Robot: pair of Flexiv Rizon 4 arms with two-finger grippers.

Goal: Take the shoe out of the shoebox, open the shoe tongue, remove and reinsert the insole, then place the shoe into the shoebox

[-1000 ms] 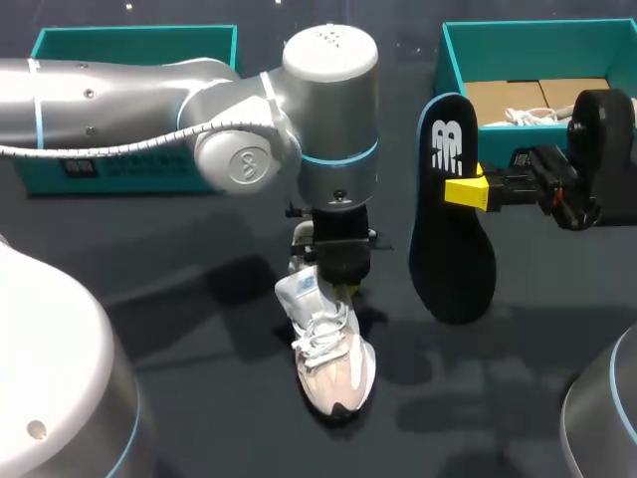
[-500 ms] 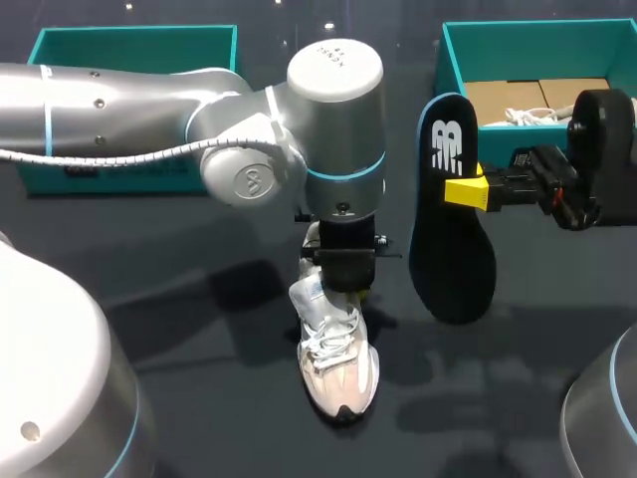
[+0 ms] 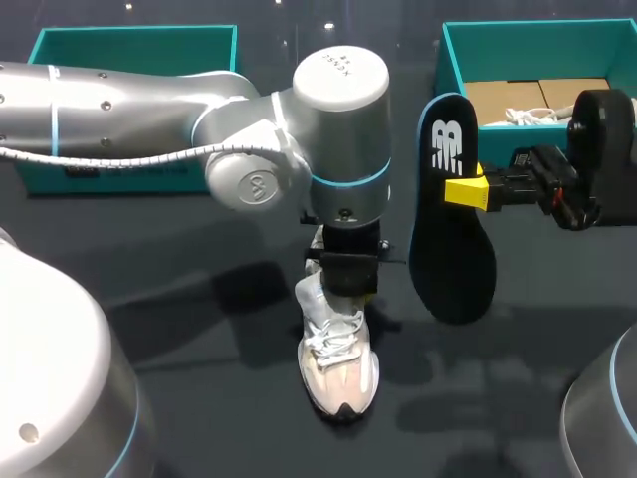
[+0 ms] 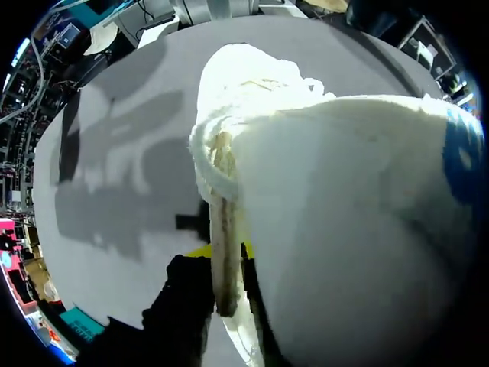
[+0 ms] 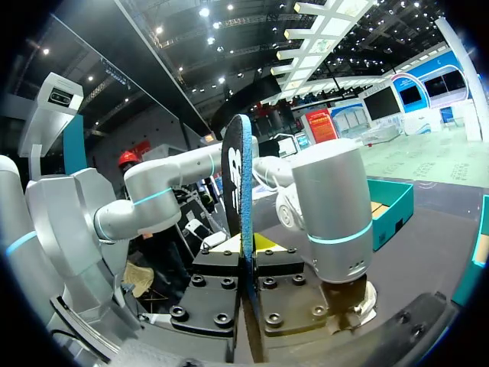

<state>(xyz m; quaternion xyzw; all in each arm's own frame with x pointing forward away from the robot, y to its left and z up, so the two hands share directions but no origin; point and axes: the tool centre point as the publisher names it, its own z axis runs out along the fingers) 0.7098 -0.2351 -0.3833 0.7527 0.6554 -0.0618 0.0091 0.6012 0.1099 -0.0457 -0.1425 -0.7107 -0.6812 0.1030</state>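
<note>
The left arm comes in from the left side and reaches to the middle of the dark grey tabletop [image 3: 199,378], its wrist turned straight down. The left end effector [image 3: 343,289] sits over the heel of a white and beige lace-up sneaker [image 3: 336,354], whose toe points toward the near edge. In the left wrist view the left end effector [image 4: 221,252] is clenched on the rim of the sneaker [image 4: 344,191], with a yellow tip showing on either side of the thin collar edge.

The right arm comes in from the right with its wrist level, fingers pointing toward the middle. The right end effector [image 3: 466,191] is grasping a dark blue foam insole [image 3: 450,249] by one long edge, holding it on edge above the tabletop, apart from the sneaker. The right wrist view shows the insole [image 5: 238,199] edge-on, pinched between the fingers of the right end effector [image 5: 248,245].

An open teal cardboard shoebox [image 3: 448,60] stands at the far right, behind the insole. A second teal box [image 3: 134,45] lies at the far left, behind the left arm
</note>
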